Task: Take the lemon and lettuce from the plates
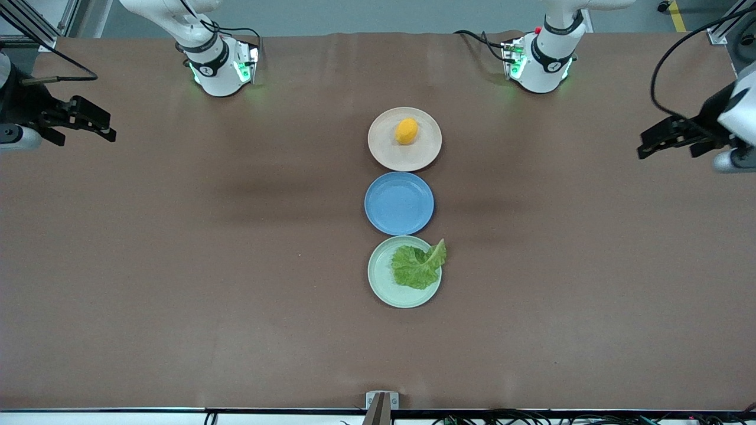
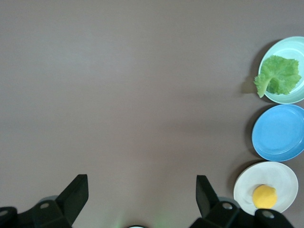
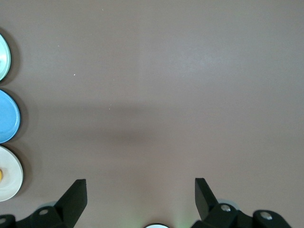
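The lemon [image 1: 406, 130] lies on the beige-pink plate [image 1: 384, 147], the plate farthest from the front camera. The lettuce [image 1: 419, 265] lies on the mint green plate [image 1: 381, 277], the nearest one, with its stem end over the rim. My left gripper [image 1: 647, 146] is open and empty over the left arm's end of the table. My right gripper [image 1: 106, 127] is open and empty over the right arm's end. The left wrist view shows the left gripper [image 2: 141, 190], the lemon [image 2: 264, 196] and the lettuce [image 2: 279, 74]. The right wrist view shows the right gripper [image 3: 140, 192] over bare table.
A blue plate [image 1: 399, 203] sits between the two plates, in one row at the table's middle. The brown table [image 1: 207, 236] is wide on both sides of the row. A small bracket [image 1: 381, 401] stands at the edge nearest the front camera.
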